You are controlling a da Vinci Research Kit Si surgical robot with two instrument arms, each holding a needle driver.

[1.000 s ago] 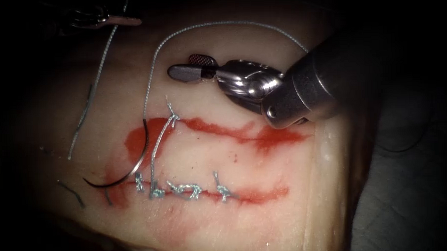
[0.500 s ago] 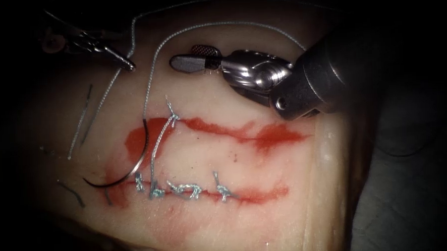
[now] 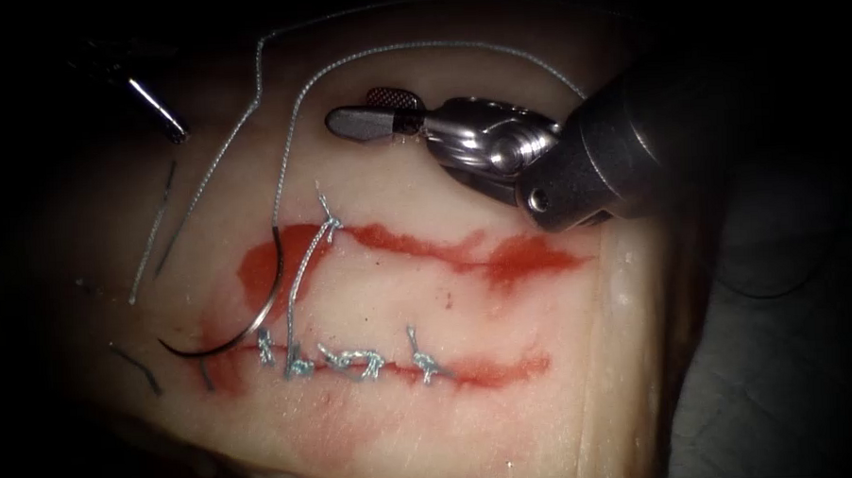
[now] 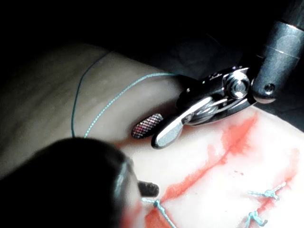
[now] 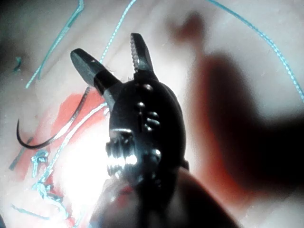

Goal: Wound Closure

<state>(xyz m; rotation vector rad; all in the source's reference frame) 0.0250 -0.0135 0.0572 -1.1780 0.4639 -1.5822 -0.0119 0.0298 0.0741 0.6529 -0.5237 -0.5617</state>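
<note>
The curved needle (image 3: 249,316) (image 5: 52,137) lies flat on the tissue (image 3: 508,425) at the left end of the cut (image 3: 506,368), held by neither tool. Its thread (image 3: 294,121) rises from its upper end and arcs right behind my right tool. My right tool (image 3: 351,109) (image 4: 146,137) (image 5: 105,45) hovers above the upper red line (image 3: 445,252), jaws wide open and empty. My left tool (image 3: 167,120) sits dim at the far upper left, open, apart from a second loose strand (image 3: 215,161). Several knots (image 3: 355,360) close the cut.
Short cut ends of thread (image 3: 165,215) (image 3: 137,367) lie on the tissue's left side. Red fluid (image 3: 257,268) pools beside the needle. The tissue's right edge (image 3: 636,307) drops to grey cloth (image 3: 781,387).
My left tool let go of the strand it held taut a second ago, dipped toward the tissue, then drew back to the upper left; the strand now lies slack. My right tool shifted slightly right.
</note>
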